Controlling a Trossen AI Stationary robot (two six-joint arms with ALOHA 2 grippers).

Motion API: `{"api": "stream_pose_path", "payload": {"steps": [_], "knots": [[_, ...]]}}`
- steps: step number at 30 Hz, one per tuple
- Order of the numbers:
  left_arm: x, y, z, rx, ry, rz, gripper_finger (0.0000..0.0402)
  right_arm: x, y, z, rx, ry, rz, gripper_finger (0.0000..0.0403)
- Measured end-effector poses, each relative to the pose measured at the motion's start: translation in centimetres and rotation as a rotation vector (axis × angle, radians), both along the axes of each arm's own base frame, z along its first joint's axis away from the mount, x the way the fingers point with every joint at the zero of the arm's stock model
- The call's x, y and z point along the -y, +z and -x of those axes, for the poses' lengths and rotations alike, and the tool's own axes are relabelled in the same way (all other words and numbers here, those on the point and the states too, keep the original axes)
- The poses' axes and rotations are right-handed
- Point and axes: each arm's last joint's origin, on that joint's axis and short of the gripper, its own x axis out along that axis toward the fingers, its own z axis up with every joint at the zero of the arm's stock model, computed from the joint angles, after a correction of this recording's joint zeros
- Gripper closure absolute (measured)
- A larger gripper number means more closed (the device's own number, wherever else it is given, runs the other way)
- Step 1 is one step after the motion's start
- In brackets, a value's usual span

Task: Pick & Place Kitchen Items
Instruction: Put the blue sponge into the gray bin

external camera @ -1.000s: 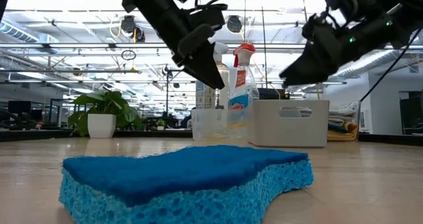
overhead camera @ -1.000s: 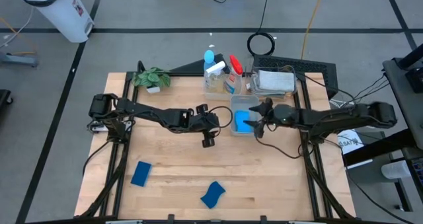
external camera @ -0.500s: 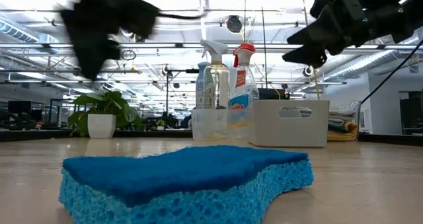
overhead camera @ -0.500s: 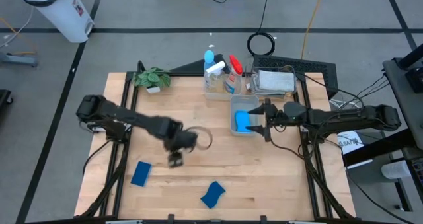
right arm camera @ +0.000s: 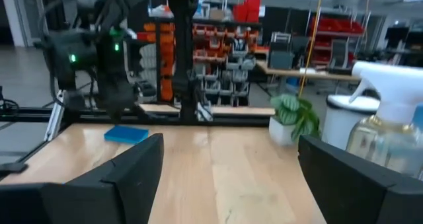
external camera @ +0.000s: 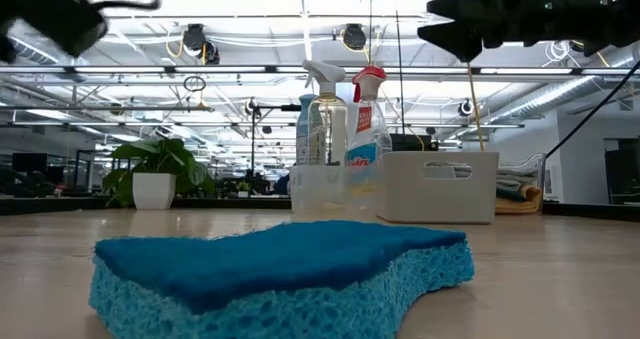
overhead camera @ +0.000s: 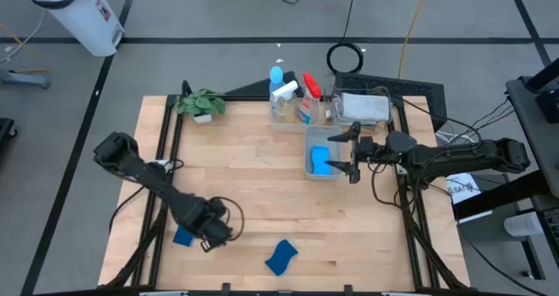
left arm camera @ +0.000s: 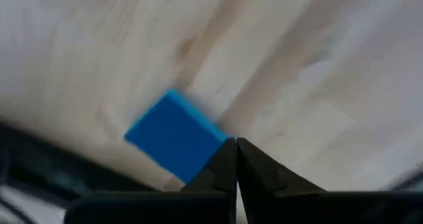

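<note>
Sponge (overhead camera: 184,237) on the counter's (overhead camera: 262,187) near-left corner now sits just beside my closed left tool (overhead camera: 214,233), swung over from the bin (overhead camera: 324,161), while my open right tool (overhead camera: 352,155) hovers there.

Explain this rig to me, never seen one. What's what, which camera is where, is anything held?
Two dark robot arms work at a wooden table. One camera looks straight down, one sits at table height, and one rides on each wrist. The left gripper, fingers shut and empty, hangs over a blue sponge near the front edge; another sponge lies to its right. The right gripper, open and empty, waits beside a light grey bin holding a third sponge. Spray bottles, a potted plant and folded cloths line the back.
</note>
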Motion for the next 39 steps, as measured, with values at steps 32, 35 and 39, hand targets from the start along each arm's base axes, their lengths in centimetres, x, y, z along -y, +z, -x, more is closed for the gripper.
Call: {"api": "stream_pose_path", "payload": {"steps": [32,35,39], "knots": [[1.8,-8.3,5.9,0.150,0.165,-0.129,0.0392,-1.3,0.4,-0.1,0.043,0.088,0.016,0.0085],[0.6,-8.4,4.7,0.162,0.115,-0.118,0.0395,-1.3,0.4,-0.1,0.046,0.086,0.016,0.0085],[-1.4,-8.4,2.5,0.233,0.050,-0.126,0.0395,-1.3,0.4,-0.1,0.046,0.086,0.016,0.0085]]}}
